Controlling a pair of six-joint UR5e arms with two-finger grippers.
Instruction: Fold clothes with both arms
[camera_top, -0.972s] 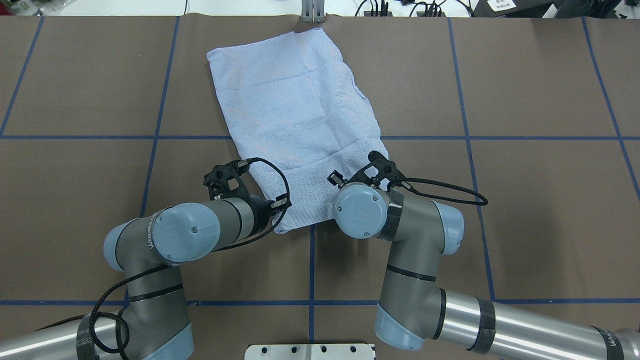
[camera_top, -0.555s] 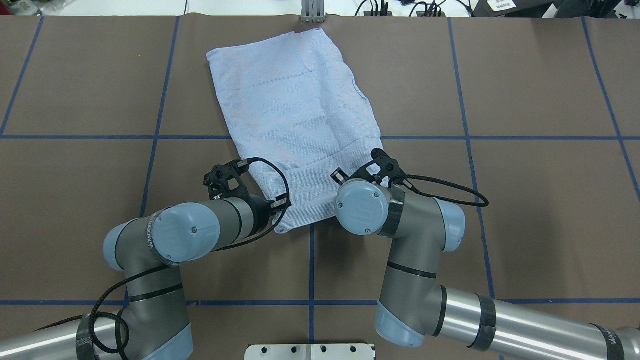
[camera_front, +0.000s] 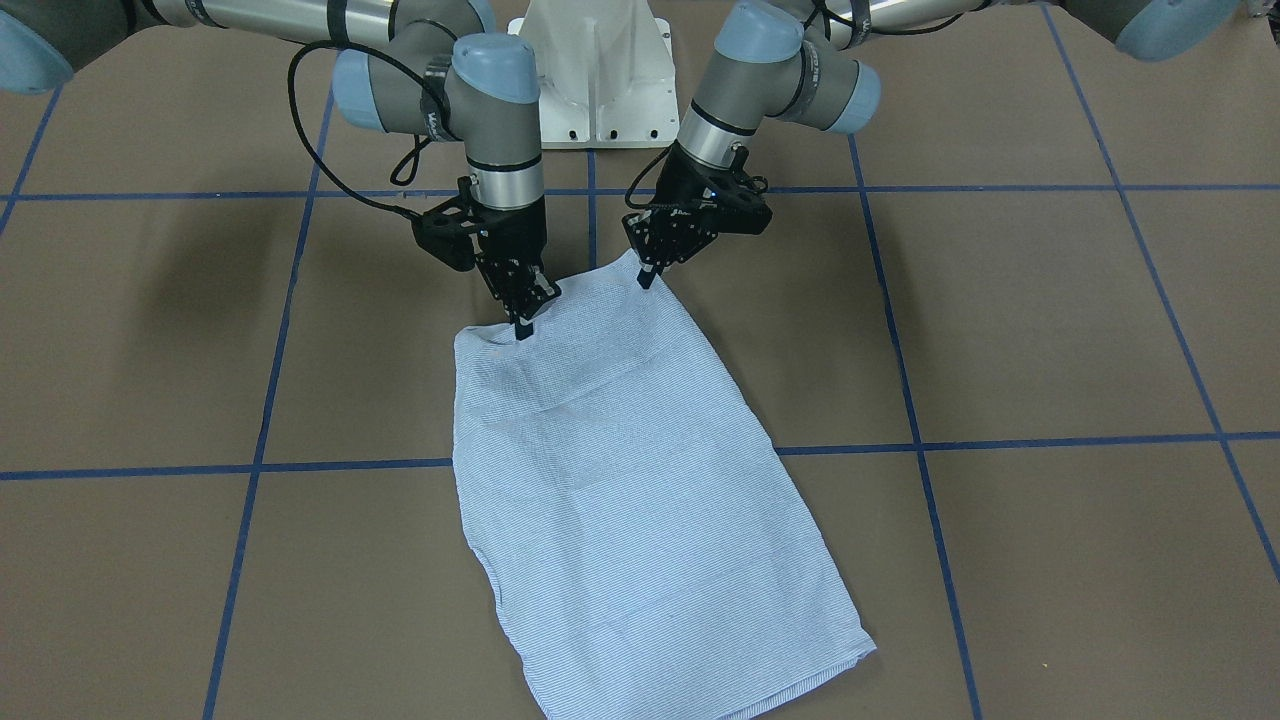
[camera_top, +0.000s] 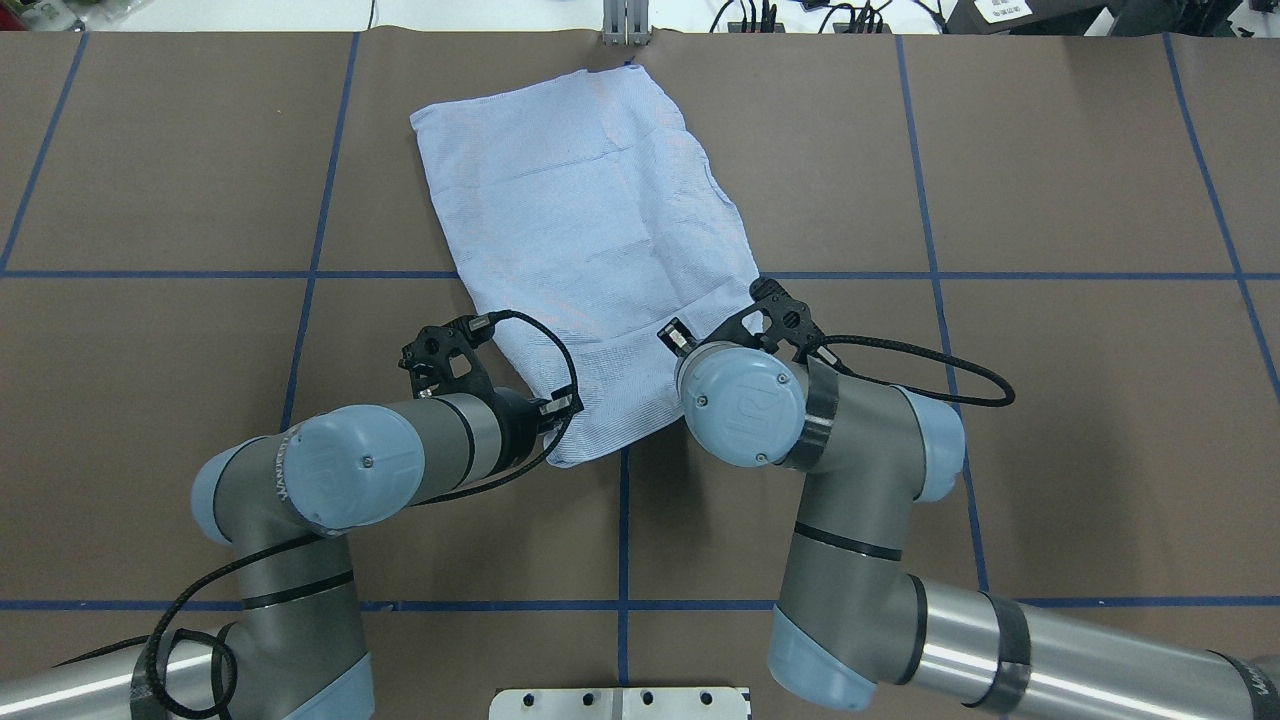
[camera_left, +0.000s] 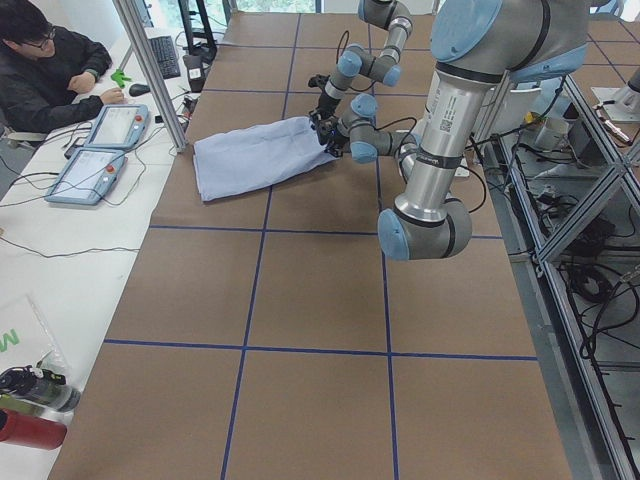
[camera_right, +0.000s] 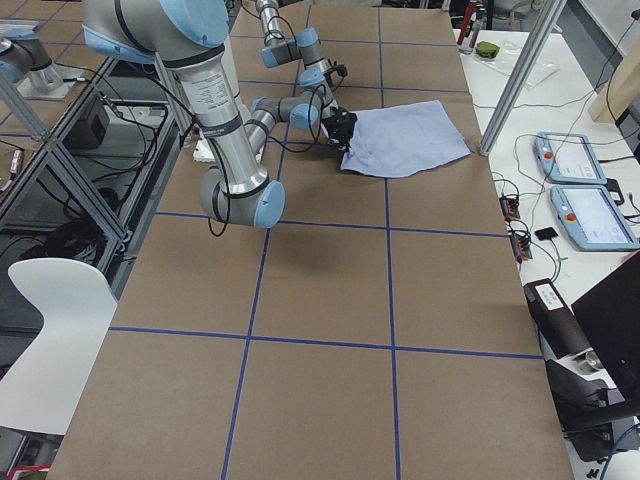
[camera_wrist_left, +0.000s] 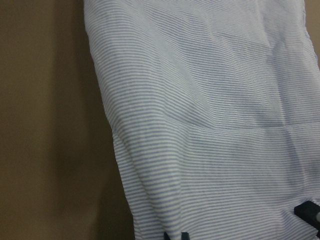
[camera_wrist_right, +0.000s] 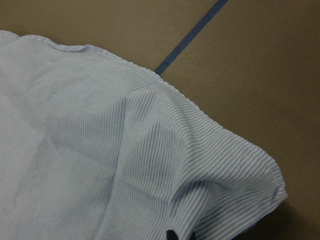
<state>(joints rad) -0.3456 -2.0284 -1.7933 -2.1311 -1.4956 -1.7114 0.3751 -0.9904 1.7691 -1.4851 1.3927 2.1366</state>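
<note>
Pinching one short edge of the shirt (camera_front: 640, 500): left gripper (camera_front: 648, 278) and right gripper (camera_front: 521, 328), jaws closed on the cloth.

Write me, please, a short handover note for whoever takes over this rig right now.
Left gripper: shut on the shirt at one near corner, with the cloth raised slightly.
Right gripper: shut on the other near corner.
Shirt: slanted on the table, far end lying flat.
Done: folded into a narrow panel; no sleeves showing.
Left: probably pull the shirt straight and back towards the robot, then release.
</note>
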